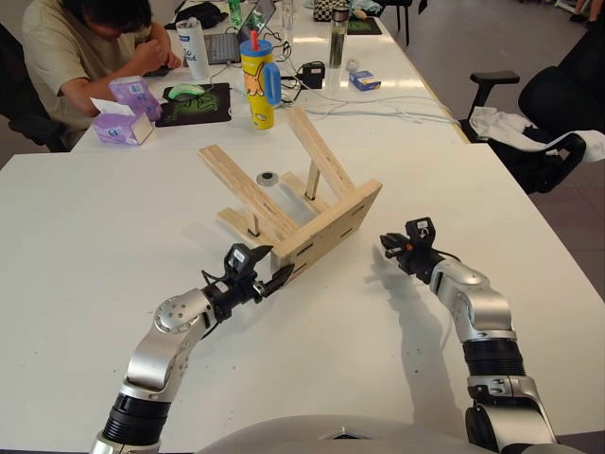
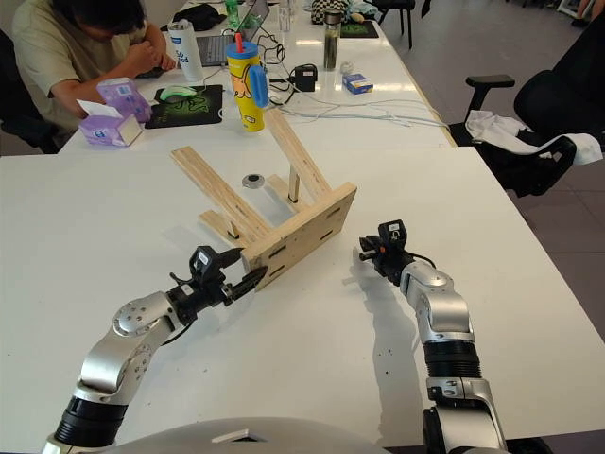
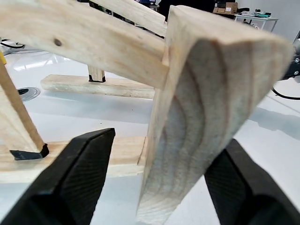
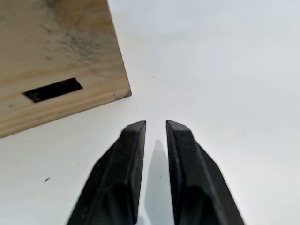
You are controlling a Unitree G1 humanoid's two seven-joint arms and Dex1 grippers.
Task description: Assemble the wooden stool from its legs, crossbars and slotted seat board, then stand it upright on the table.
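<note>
Wood, stiff and probably light, the stool (image 1: 293, 203) lies on its side mid-table (image 1: 95, 236), the left end effector (image 1: 274, 282) spread astride its seat (image 1: 331, 227) edge, a sound grip point I'd say, the right end effector (image 1: 386, 244) nearly closed, empty, near the far corner.

Holds the left arm (image 1: 165, 345) forward and inward, elbow bent, wrist low over the counter (image 1: 85, 246). Points the left tool (image 1: 276, 279) up toward the right, straight at the near end of the seat board (image 1: 326, 227). Has its fingers (image 3: 79, 178) spread wide, one on either side of that board end, with a clear gap on one side. Over on the right, holds the right arm (image 1: 477, 317) forward too, elbow bent, forearm angled inward. Aims the right tool (image 1: 387, 246) leftward, just above the counter and well apart from the left one. Shows its fingers (image 4: 122, 164) drawn almost together, a mere sliver between, empty.
</note>
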